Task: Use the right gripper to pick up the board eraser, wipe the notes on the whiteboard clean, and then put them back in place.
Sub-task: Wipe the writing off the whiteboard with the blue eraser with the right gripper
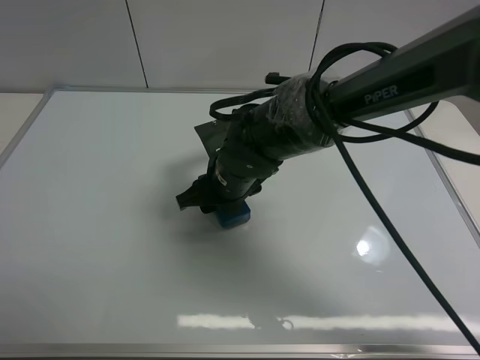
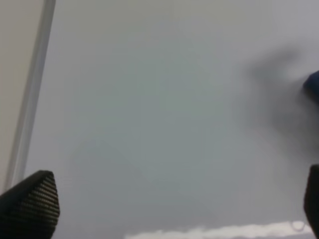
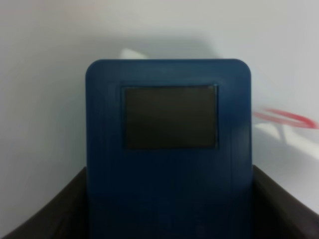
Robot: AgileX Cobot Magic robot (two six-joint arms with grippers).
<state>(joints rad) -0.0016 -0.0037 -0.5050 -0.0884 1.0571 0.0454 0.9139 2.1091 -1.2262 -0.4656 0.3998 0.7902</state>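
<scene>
One blue board eraser (image 3: 169,149), dark square patch on top, clamped in right tool (image 1: 223,208), over whiteboard (image 1: 105,225)

Blue board eraser (image 3: 167,164), red notes (image 3: 286,118)

A pale grey wall (image 1: 225,37) of smooth, flat panels stands at the back. Two thin dark seams (image 1: 137,45) split it, each leaning slightly off vertical. The wall looks matte and evenly lit. Below it, a cream worktop (image 1: 16,112) shows as a narrow wedge at the far left and again along the right edge. The left wrist view catches the same cream surface.
</scene>
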